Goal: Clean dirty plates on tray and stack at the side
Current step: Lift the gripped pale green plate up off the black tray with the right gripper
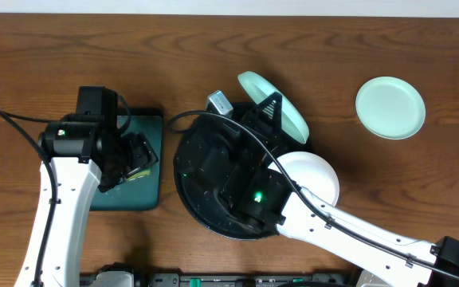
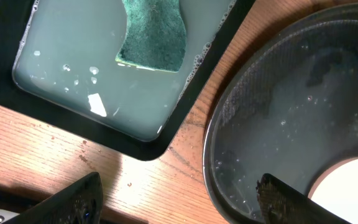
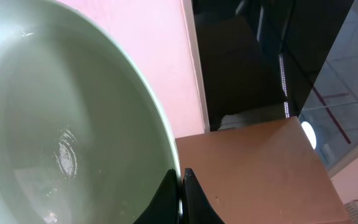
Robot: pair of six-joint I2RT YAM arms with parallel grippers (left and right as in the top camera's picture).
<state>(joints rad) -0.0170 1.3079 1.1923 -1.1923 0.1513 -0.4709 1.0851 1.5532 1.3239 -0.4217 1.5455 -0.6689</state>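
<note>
On your left, the rectangular tray (image 1: 134,195) holds cloudy water and a green sponge (image 2: 152,31). Your left end effector (image 2: 179,184) hangs over its right side, fingers apart, gripping nothing. At centre, the round black tray (image 1: 190,171) carries a film of water. The white plate (image 1: 319,177) lies at its right edge, partly under the right arm. The right end effector (image 1: 271,108) is clamped on the rim of the tilted mint-green plate (image 1: 281,100), above the tray's far rim. The second mint-green plate (image 1: 390,108) sits alone far right, with bare worktop (image 1: 421,207) around it.
</note>
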